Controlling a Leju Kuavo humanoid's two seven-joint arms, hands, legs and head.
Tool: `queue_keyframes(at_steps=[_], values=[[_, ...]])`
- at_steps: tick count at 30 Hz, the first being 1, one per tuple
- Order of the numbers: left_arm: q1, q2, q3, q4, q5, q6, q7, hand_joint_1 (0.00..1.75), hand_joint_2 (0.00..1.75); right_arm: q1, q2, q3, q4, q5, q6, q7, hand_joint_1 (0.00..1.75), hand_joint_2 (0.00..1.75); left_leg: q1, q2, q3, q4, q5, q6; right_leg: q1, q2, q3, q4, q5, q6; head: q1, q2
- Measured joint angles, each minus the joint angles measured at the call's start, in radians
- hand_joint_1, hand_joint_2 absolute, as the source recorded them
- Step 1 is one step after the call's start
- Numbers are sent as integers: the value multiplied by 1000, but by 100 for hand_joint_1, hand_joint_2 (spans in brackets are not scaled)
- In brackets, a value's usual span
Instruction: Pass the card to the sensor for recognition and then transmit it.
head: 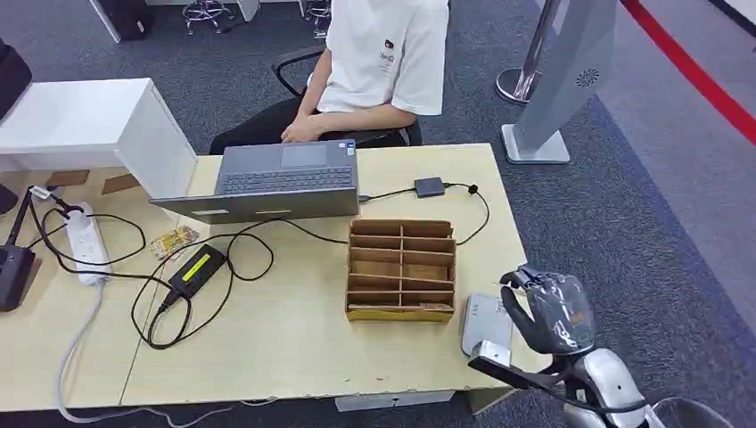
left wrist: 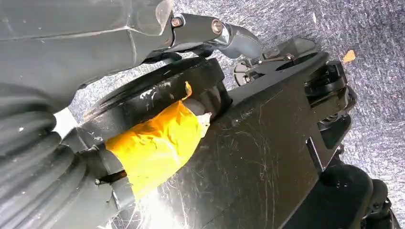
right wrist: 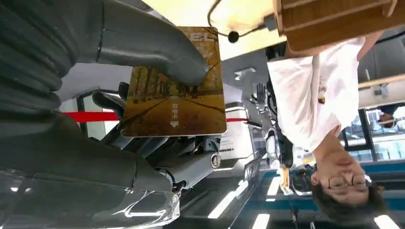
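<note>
A card (right wrist: 176,95) printed with a golden tree-lined road is pinched in my right hand (right wrist: 119,143), the grey thumb (right wrist: 157,47) pressing on its face and dark fingers behind it. In the head view my right hand (head: 548,312) hangs at the table's front right corner, just right of a flat grey sensor (head: 484,323) lying on the tabletop. My left hand (left wrist: 143,43) hangs over grey carpet, its fingers stretched out with nothing in them.
A wooden slotted box (head: 401,267) stands left of the sensor. Behind it are a grey laptop (head: 276,178) and a seated person (head: 383,62). A black power brick (head: 196,270), cables and a white power strip (head: 87,241) lie left. A grey stand (head: 562,80) is off the far right.
</note>
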State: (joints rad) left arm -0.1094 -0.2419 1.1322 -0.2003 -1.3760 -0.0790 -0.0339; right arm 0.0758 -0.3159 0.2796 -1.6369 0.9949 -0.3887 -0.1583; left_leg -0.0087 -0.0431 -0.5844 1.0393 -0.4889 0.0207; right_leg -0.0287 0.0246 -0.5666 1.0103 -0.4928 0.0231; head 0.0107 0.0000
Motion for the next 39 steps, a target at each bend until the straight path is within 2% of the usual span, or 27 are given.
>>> queue_keyframes(at_steps=[13, 27, 33, 39], values=[[0, 0, 0, 0, -2, 0, -2, 0, 175, 32, 28, 5, 48, 5, 7, 2, 175, 175, 0, 0, 0, 0, 0, 0, 0, 0, 0, 0, 0, 0, 0, 0], [0, 0, 0, 0, -16, 10, -3, 0, 175, 40, 60, 72, 182, 1, 3, 34, 175, 175, 0, 0, 0, 0, 0, 0, 0, 0, 0, 0, 0, 0, 0, 0], [-1, -4, -1, 0, -52, 63, -55, 0, 175, 40, 63, 108, 212, -4, -16, 55, 175, 175, 0, 1, 0, 0, 0, 0, 0, 0, 0, 0, 0, 0, 0, 0], [-2, -5, -2, 0, -63, 71, -64, 0, 175, 23, 64, 127, 216, -15, -31, 60, 175, 175, 0, 2, 1, 0, 0, 0, 0, 1, 0, 0, 0, 0, 0, 0]])
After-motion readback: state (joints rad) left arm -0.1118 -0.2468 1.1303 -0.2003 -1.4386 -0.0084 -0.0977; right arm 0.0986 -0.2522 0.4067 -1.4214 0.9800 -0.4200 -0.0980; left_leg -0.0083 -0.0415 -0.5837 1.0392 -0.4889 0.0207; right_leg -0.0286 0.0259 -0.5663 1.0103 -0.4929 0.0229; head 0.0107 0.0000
